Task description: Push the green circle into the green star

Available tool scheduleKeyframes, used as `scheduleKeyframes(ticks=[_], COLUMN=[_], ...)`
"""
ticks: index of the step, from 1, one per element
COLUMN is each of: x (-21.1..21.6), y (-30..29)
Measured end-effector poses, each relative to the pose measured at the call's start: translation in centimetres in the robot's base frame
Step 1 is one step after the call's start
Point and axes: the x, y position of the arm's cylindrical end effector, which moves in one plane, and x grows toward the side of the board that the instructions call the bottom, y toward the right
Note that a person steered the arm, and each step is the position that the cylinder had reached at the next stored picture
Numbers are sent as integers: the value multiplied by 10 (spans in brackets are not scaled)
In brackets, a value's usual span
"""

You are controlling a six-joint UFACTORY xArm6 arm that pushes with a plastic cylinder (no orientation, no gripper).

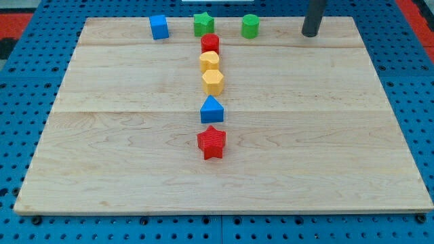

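The green circle [250, 26] stands near the top edge of the wooden board [325, 135], right of centre. The green star [203, 24] sits to its left, about a block's width of bare board between them. My tip [310, 32] is at the view's top right, on the board, well to the right of the green circle and touching no block.
A blue cube [159, 27] sits left of the green star. Below the star runs a column: a red block [210, 43], two yellow blocks [209, 62] [213, 82], a blue triangular block [211, 110] and a red star [211, 142]. Blue pegboard surrounds the board.
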Motion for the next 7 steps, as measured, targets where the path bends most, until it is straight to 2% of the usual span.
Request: scheduleKeyframes(ticks=[3, 4, 6, 7], x=[-31, -37, -15, -15], y=[0, -25, -105, -118])
